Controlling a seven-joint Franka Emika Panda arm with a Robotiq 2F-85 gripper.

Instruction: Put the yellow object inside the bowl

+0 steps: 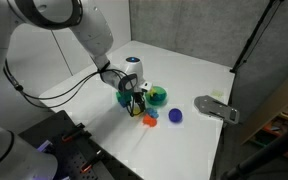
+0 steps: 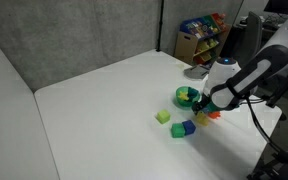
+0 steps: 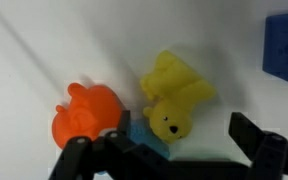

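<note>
In the wrist view the yellow object [image 3: 174, 95], a small bear-shaped toy, lies on the white table just ahead of my gripper [image 3: 169, 150]. The gripper is open, with one dark finger on each side of the toy and neither touching it. An orange-red piece [image 3: 87, 112] lies right beside the yellow toy. The green bowl [image 1: 158, 96] stands close beside the gripper [image 1: 134, 98]. The bowl also shows in an exterior view [image 2: 187, 96], next to the gripper [image 2: 206, 105]. The yellow toy shows just below the gripper in an exterior view.
A blue ball [image 1: 175, 115] lies near the bowl. A pale yellow-green cube [image 2: 163, 117], a blue cube [image 2: 187, 128] and a green cube [image 2: 177, 131] lie on the table. A blue piece [image 3: 284, 45] is at the wrist view's edge. A grey fixture [image 1: 216, 108] sits at the table's edge.
</note>
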